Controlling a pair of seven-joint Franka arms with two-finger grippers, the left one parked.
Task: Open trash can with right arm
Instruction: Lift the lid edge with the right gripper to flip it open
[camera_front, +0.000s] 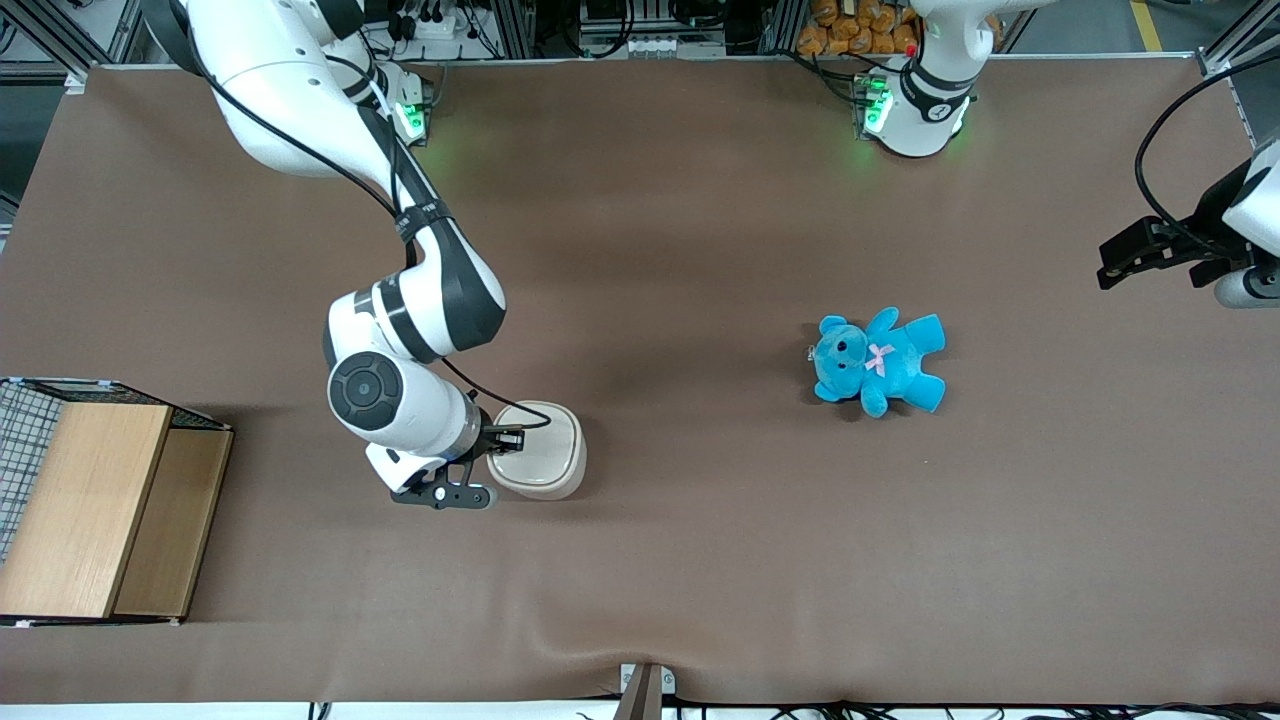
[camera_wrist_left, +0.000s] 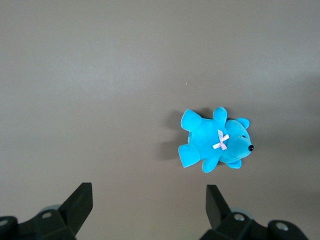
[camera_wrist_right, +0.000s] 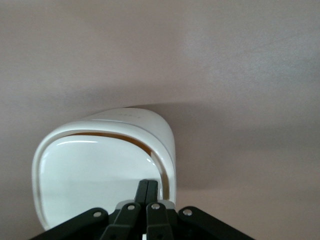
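Right wrist view has the black two-finger gripper (camera_wrist_right: 148, 189) with its fingers pressed together, no gap between them, tips resting on the flat glossy lid of the small cream-white trash can (camera_wrist_right: 107, 160) near its rim. Nothing is pinched between them. A thin tan strip shows along the lid's edge under the rounded rim — so the lid looks slightly tipped.

From the front view, the gripper (camera_front: 505, 438) sits over the trash can (camera_front: 545, 450) at the edge facing the working arm's end of the table, with the big white jointed right arm (camera_front: 400, 330) bending down to it. Trash can stands upright on the brown table cover (camera_front: 700, 550).

A light wooden box (camera_front: 95, 505) sits well apart toward the working arm's end, and a bright blue plush teddy bear (camera_front: 880, 360) lies toward the parked arm's end.
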